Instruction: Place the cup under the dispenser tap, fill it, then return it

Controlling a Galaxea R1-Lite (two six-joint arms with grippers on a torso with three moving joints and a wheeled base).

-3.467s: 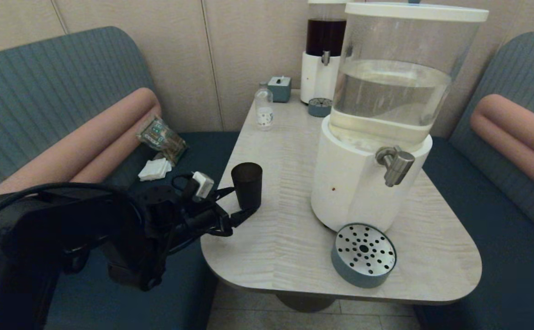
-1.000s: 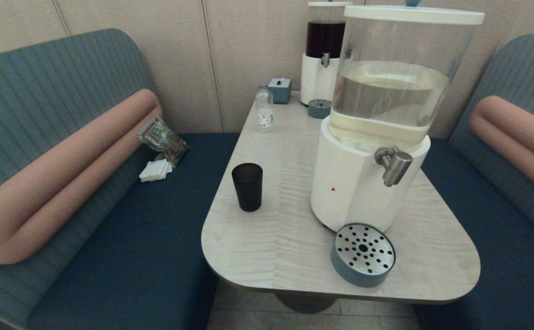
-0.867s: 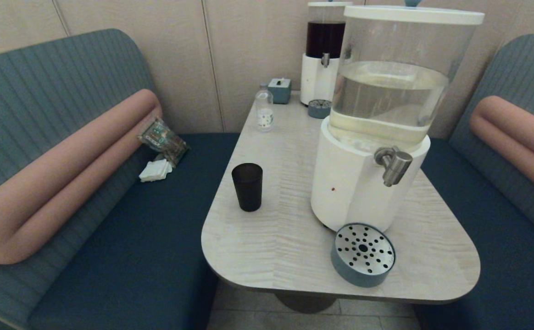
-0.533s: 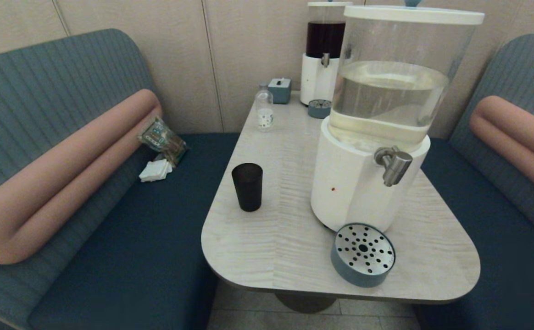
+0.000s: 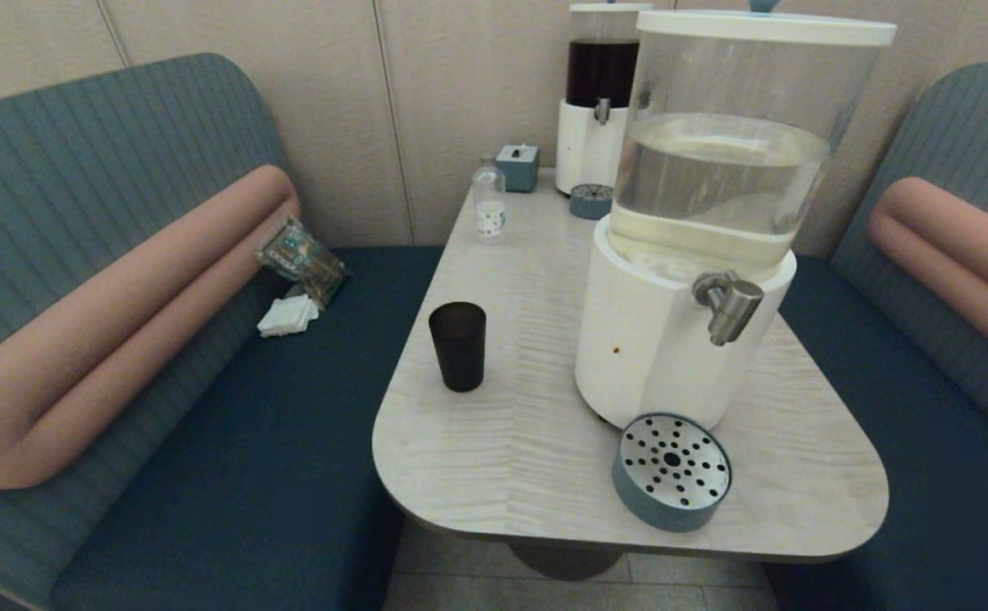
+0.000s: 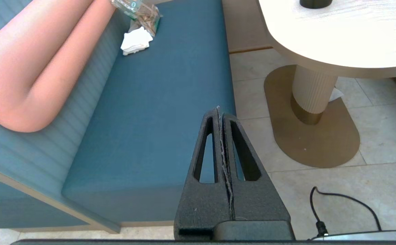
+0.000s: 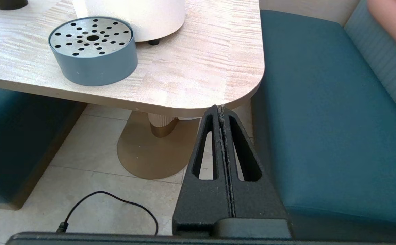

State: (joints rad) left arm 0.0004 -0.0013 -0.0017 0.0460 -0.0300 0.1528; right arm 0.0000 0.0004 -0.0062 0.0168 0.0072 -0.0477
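The black cup [image 5: 457, 346] stands upright near the table's left edge, well left of the large dispenser. Its metal tap [image 5: 729, 305] juts from the white base [image 5: 647, 348], above the round perforated drip tray [image 5: 671, 471]. No arm shows in the head view. My left gripper [image 6: 220, 110] hangs shut and empty over the blue bench seat, below table height; only the cup's base [image 6: 315, 3] shows there. My right gripper [image 7: 220, 109] is shut and empty below the table's near right corner, with the drip tray [image 7: 93, 50] in its view.
A smaller dark-liquid dispenser [image 5: 600, 93], a clear labelled bottle [image 5: 489, 204] and a small teal box [image 5: 518, 165] stand at the table's far end. A snack bag [image 5: 300, 255] and tissues [image 5: 287, 315] lie on the left bench. The table pedestal [image 6: 312, 92] and a floor cable [image 7: 109, 204] are below.
The left arm, which stood beside the cup 3.5 s ago, has withdrawn out of the head view. The cup has stayed where it was. Nothing has moved in the last second.
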